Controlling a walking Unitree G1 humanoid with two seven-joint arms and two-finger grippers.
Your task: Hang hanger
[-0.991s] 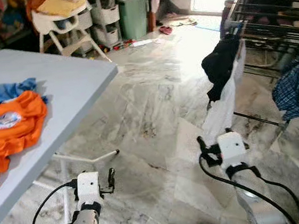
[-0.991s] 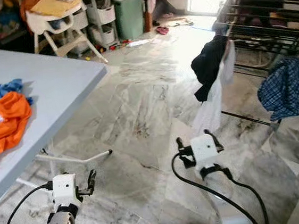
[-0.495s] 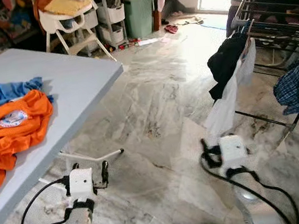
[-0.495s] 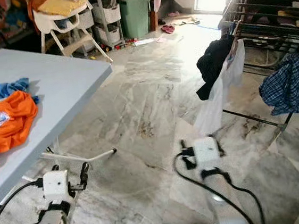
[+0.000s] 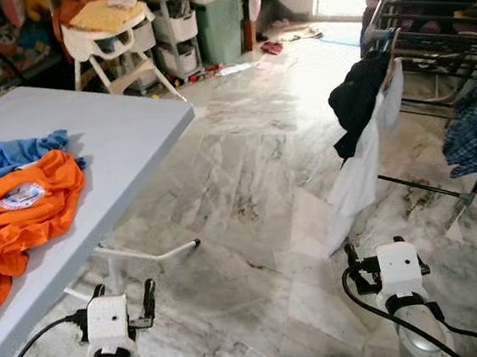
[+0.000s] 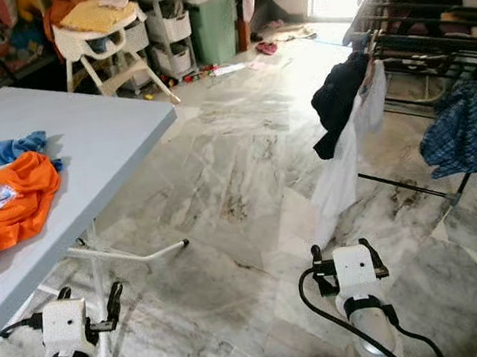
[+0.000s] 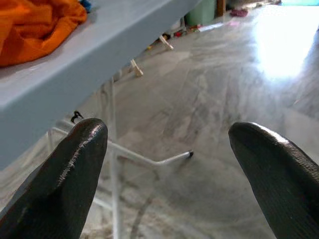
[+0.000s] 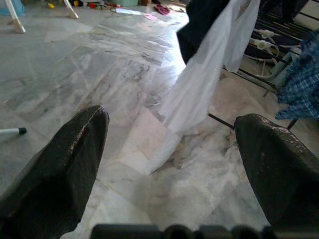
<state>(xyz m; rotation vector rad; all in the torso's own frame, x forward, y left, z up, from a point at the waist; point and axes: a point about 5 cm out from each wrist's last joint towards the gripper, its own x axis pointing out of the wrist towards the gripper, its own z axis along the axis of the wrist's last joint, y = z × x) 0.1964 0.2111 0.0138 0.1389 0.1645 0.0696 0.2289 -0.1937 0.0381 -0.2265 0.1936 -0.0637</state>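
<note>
A white garment and a black garment hang from the near corner of a dark drying rack on the right; a hanger's top seems to show there, but it is too small to be sure. My right gripper is high over the floor, a short way in front of the white garment's hem, open and empty. In the right wrist view the white garment hangs ahead between the spread fingers. My left gripper is open and empty beside the table's leg.
A grey table on the left carries an orange shirt and a blue cloth. A blue plaid garment hangs on the rack. A high chair, drawers and a green bin stand at the back. Marble floor lies between.
The camera has shifted a little. Both arms have dropped lower in the picture, and the right gripper has drawn back from the white garment. Both stay open.
</note>
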